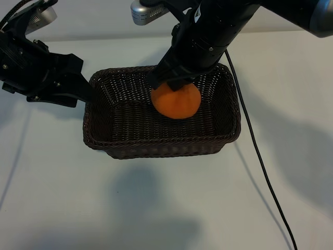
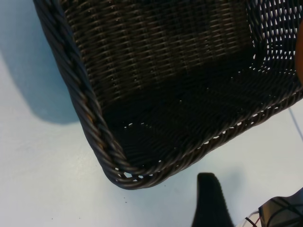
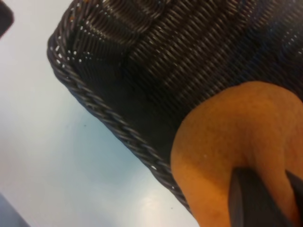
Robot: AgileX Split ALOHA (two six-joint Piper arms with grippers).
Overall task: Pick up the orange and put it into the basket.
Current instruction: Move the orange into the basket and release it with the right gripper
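Right gripper point(image 1: 174, 86) reaches down from 12 o'clock over the basket point(image 1: 104, 138), jaws clamped on the top of the orange point(image 1: 176, 101); orange hangs inside the basket's outline, toward its 1 o'clock part, whether it touches the woven floor cannot be told; right wrist view shows two dark fingers point(image 3: 251, 198) pressed on the orange point(image 3: 227, 142) with the braided rim of the basket point(image 3: 109, 118) beside it. Left gripper point(image 1: 78, 86) sits at the basket's 9 o'clock side, just beside the rim, jaws apart and holding nothing (touching the wicker or not, unclear); left wrist view shows a rounded corner of the basket point(image 2: 94, 132) and one dark fingertip point(image 2: 210, 203) over the white table point(image 2: 42, 175). Black cable point(image 1: 255, 151) hangs above the table point(image 1: 52, 208) from 1 o'clock toward 5 o'clock, right of the basket. No brand, label or readable writing on any item; silver camera housing point(image 1: 148, 11) at 12 o'clock carries no legible text.
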